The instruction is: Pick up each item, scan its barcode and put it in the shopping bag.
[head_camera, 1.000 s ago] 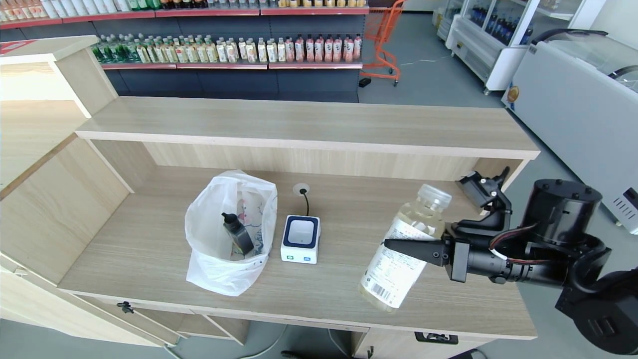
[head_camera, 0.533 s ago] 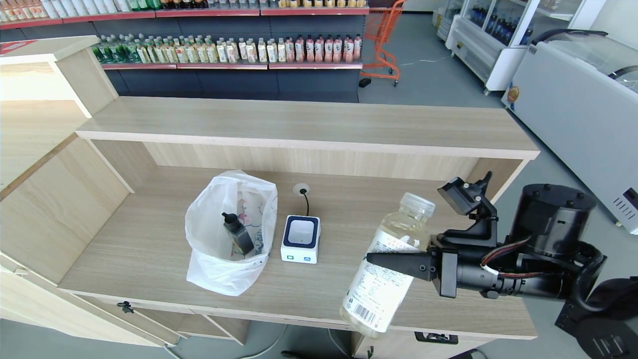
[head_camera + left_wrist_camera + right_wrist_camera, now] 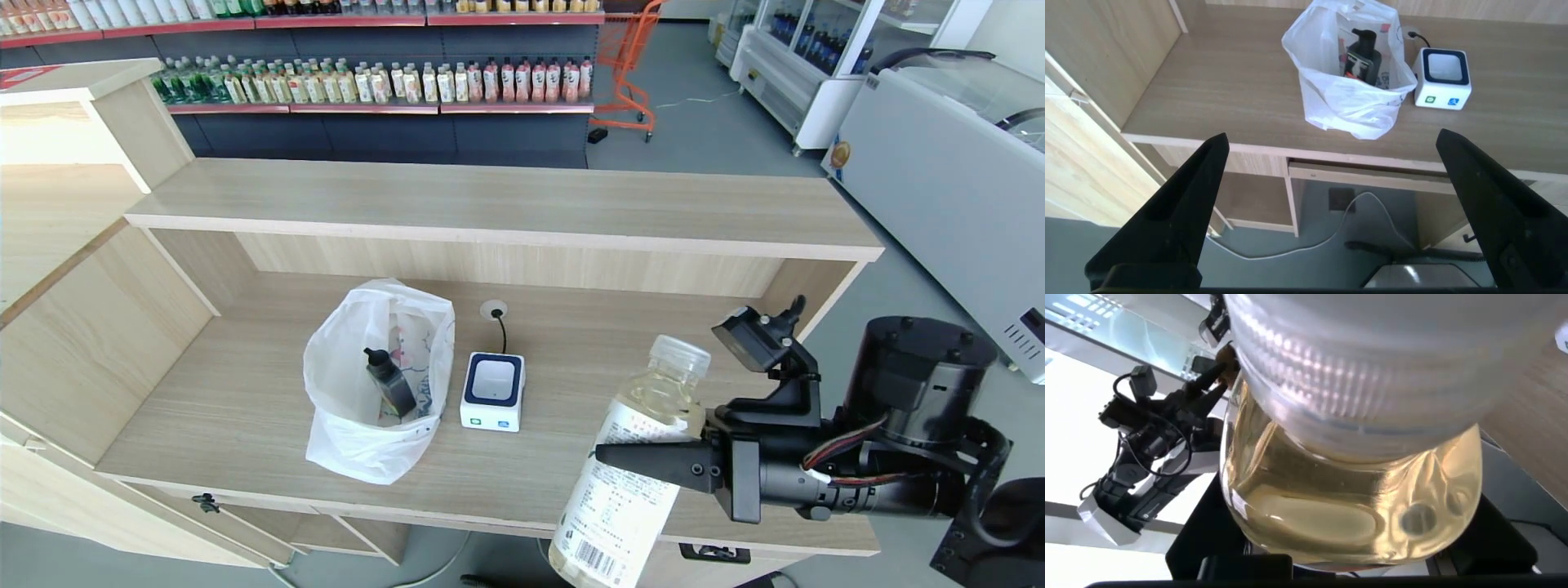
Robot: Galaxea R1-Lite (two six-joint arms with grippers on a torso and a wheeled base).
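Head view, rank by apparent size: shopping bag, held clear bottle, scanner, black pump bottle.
1-2. clear bottle, shopping bag: look alike; the bottle is nearer the camera, so unranked.
3. scanner
4. black pump bottle, partly hidden.

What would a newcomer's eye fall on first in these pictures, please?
First, the large bottle of pale yellow liquid, tilted in the right gripper over the near edge of the counter. Next, the white shopping bag on the counter with a dark pump bottle inside, and the small scanner just beside it.
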